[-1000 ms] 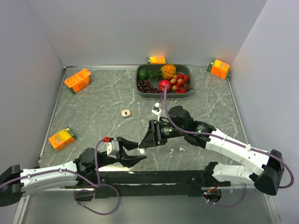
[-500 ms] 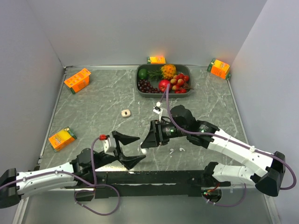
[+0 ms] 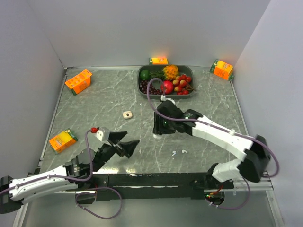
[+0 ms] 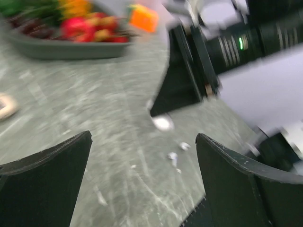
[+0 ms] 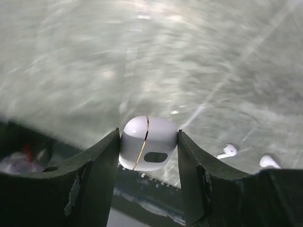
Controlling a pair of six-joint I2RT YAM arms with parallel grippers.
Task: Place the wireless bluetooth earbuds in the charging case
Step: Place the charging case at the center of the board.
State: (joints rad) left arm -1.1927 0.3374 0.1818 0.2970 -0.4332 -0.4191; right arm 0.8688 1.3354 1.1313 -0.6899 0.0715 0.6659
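**Case clamped in right gripper, left gripper spread wide**

The charging case [image 5: 148,143], a rounded white shell with a thin gold seam and a dark oval recess, is gripped between the two fingers of the right gripper [image 3: 156,134]. One finger is pressed against each side of it. The gripper is pointed down at the table [image 3: 94,109], just right of its middle. Whether the case is touching the surface cannot be told. In the left wrist view the case is seen only as a blurred white patch under the dark fingertips.

The earbuds [image 3: 174,152] are seen as two small white pieces lying side by side on the table, close to its near edge and right of centre. They are apart from the case and outside both grippers.

The left gripper [image 3: 132,137] is held over the table toward the near edge, left of the right gripper. Its jaws are spread wide and nothing is held between them.

A small beige item [image 3: 127,114] lies alone on the table, left of its middle. A grey tray [image 3: 139,82] filled with fruit is set at the middle of the far edge. Four orange juice cartons [image 3: 78,80] are placed around the table: one near the far left corner, one by the left edge, one behind the tray and one in the far right corner.
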